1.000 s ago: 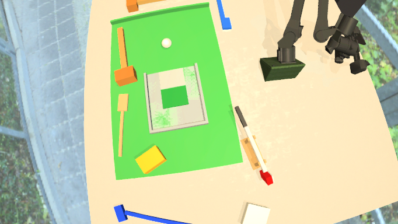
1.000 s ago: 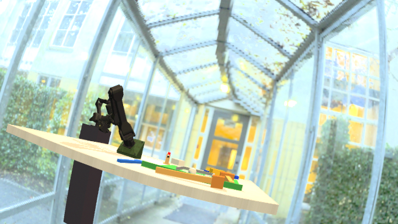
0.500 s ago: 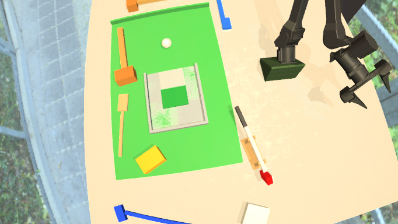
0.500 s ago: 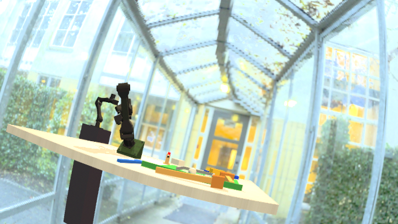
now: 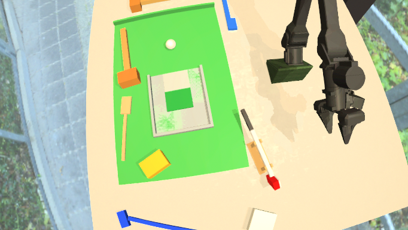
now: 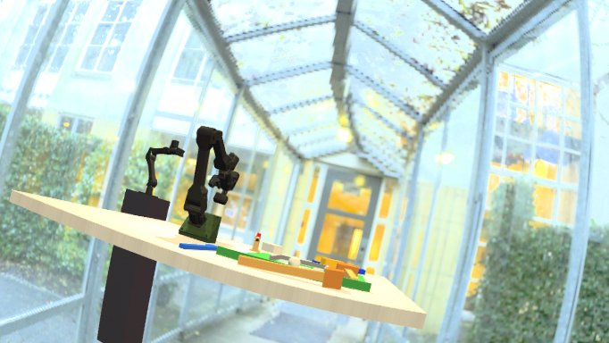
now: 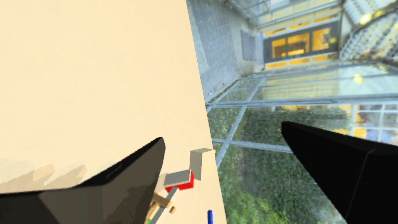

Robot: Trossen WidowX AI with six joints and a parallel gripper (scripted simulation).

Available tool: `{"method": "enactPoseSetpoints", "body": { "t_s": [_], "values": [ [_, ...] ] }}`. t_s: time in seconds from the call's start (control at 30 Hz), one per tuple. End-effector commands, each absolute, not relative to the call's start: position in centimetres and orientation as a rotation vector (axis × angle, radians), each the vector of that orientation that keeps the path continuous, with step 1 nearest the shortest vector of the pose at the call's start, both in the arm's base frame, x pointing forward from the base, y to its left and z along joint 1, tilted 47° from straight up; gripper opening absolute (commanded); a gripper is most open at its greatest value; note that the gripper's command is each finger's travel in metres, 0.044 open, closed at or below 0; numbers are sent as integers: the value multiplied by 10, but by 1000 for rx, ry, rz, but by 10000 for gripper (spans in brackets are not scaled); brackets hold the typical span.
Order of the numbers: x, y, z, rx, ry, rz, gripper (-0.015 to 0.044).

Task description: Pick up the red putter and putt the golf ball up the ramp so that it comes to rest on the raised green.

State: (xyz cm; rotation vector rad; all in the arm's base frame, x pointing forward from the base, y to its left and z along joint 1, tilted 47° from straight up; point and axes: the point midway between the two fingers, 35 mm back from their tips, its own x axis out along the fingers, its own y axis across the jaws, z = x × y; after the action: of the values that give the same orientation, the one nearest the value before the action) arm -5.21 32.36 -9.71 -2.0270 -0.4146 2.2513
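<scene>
The red putter has a red head [image 5: 273,182] [image 7: 180,181], a white shaft [image 5: 261,150] and a dark grip [image 5: 247,119]. It rests on a wooden stand [image 5: 255,154] beside the green mat [image 5: 221,144]. The white golf ball [image 5: 170,44] [image 6: 294,262] lies on the mat, beyond the open end of the grey-walled ramp [image 5: 183,131]. A darker green square [image 5: 179,99] lies within the ramp walls. My gripper [image 5: 338,138] [image 7: 220,134] is open and empty, raised above the table to the right of the putter in the top view.
An orange mallet [image 5: 128,78] and a tan mallet [image 5: 125,105] lie at the mat's left. A yellow block [image 5: 154,163] is near its front. Blue clubs [image 5: 232,24] [image 5: 123,218], a cream block [image 5: 262,220] and another orange mallet [image 5: 135,6] lie around the mat.
</scene>
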Motion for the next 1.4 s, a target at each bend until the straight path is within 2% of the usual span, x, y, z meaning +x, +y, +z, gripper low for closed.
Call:
{"method": "enactPoseSetpoints", "body": {
  "t_s": [0.0,0.33,0.53,1.37],
  "values": [
    [22,316,-104,-2072,134,2052,440],
    [136,259,-101,-2017,909,1626,440],
    [198,202,-87,-1866,1436,1252,440],
    [208,174,-114,-1854,1472,1221,440]
  ]
}}
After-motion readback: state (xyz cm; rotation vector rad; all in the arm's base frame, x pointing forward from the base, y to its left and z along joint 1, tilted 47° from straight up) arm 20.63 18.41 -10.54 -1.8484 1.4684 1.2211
